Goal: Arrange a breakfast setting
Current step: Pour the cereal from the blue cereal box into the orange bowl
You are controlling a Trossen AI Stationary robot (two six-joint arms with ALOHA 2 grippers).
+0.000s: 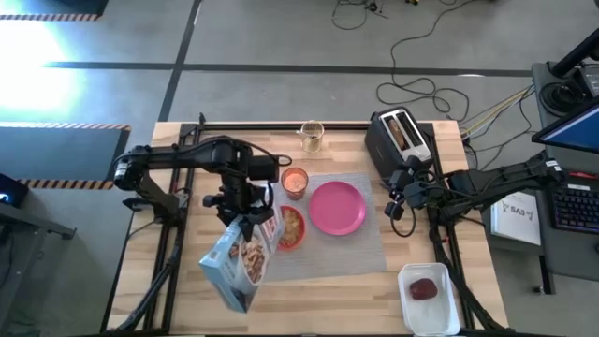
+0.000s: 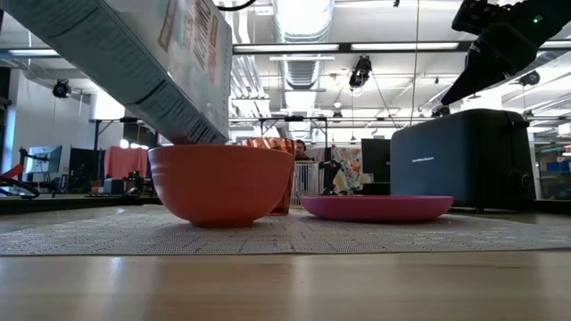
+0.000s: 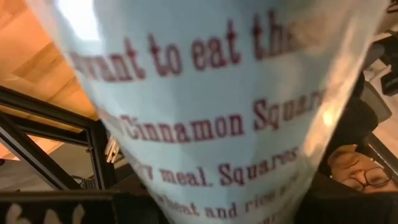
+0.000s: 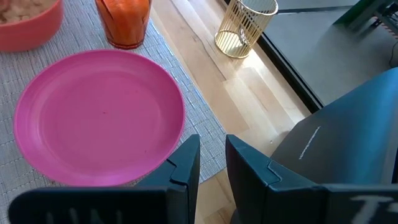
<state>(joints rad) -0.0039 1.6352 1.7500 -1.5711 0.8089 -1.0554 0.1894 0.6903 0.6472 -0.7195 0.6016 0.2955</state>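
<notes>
My left gripper point(image 1: 245, 211) is shut on a light-blue cereal box point(image 1: 239, 264), tilted over the red-orange bowl point(image 1: 292, 227), which has cereal in it. The bowl, the pink plate point(image 1: 337, 208) and the orange cup point(image 1: 295, 183) stand on the grey placemat point(image 1: 370, 248). My right gripper point(image 4: 213, 158) is narrowly open and empty, above the mat's right edge between the plate point(image 4: 99, 115) and the black toaster point(image 1: 398, 139). A brown toast slice point(image 1: 401, 131) stands in the toaster's slot. The dark-red item point(image 1: 423, 289) lies in a white tray. The spoon is out of view. My left gripper holds the cereal box near its far, upper part point(image 1: 255, 227), coming from above. The gripper itself hides the fingers' place on the box. The box is lifted clear and slanted, its lower corner point(image 2: 207, 134) just above the bowl point(image 2: 220, 183).
A small wire-patterned glass point(image 1: 311, 136) stands at the far edge, left of the toaster. The white tray point(image 1: 449, 314) sits at the near right corner. Bare wood lies along the near edge and at the table's left.
</notes>
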